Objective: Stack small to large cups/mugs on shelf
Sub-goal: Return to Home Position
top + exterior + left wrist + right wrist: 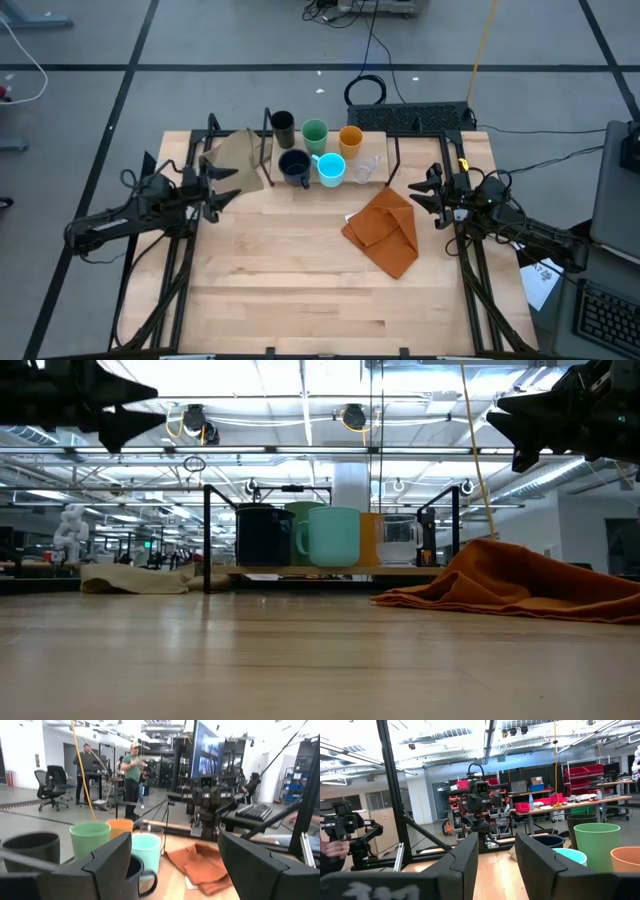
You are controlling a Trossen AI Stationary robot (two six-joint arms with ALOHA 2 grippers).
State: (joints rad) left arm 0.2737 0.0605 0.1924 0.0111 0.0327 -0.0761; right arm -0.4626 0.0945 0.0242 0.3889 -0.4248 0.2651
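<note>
Left gripper (228,185): mine, hanging above the left side of the big light-wood tabletop (290,290), fingers spread wide apart and gripping nothing. Right gripper (420,190): hanging above the right side, fingers parted with a narrower gap, also gripping nothing.

All six vessels stand on the low light-wood shelf (290,570) on thin black legs, at the middle of the table's far edge. They form two rows.
- Far row, left to right in the high view: dark grey cup (282,124), green cup (314,133), orange cup (350,139).
- Near row: dark navy handled mug (294,165), light blue handled mug (331,168), small clear cup (368,168).

All are upright with mouths up, and each stands on the board by itself rather than inside another. The light blue mug's handle points at the navy mug, just beside it. The green and orange cups show only their own inner walls. I cannot tell what is inside the clear cup, which is too faint, or inside the dark ones.

A crumpled beige cloth (235,155) lies against the shelf's left legs, near my left gripper. A rumpled orange cloth (385,232) lies on the tabletop in front of the shelf's right end, just beside my right gripper. Bare wood runs between my left gripper and the orange cloth and on to the table's near edge.
</note>
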